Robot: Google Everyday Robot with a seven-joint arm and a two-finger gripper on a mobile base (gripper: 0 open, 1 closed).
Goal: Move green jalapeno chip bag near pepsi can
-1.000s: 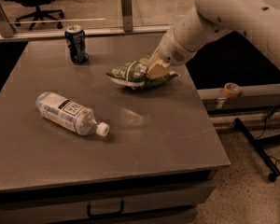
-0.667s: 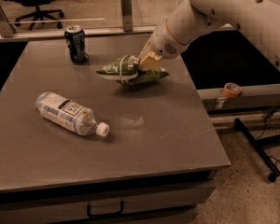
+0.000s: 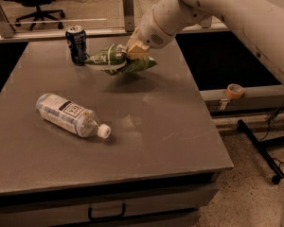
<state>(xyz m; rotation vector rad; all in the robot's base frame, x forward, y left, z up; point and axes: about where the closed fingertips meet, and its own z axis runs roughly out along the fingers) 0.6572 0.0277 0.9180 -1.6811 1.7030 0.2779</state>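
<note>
The green jalapeno chip bag (image 3: 114, 60) hangs just above the grey table (image 3: 146, 126) at the back, gripped at its middle. My gripper (image 3: 132, 51) comes in from the upper right and is shut on the bag. The bag's left tip almost reaches the pepsi can (image 3: 77, 44), a dark blue can with a silver top standing upright at the table's back left. The bag throws a shadow on the table under it.
A clear plastic bottle (image 3: 71, 115) with a white cap lies on its side at the table's left. A roll of tape (image 3: 235, 90) sits on a ledge to the right. An office chair (image 3: 35, 4) stands behind the table.
My gripper has carried the chip bag to the left and back, from the table's middle right toward the pepsi can. The bottle and the can have not moved.
</note>
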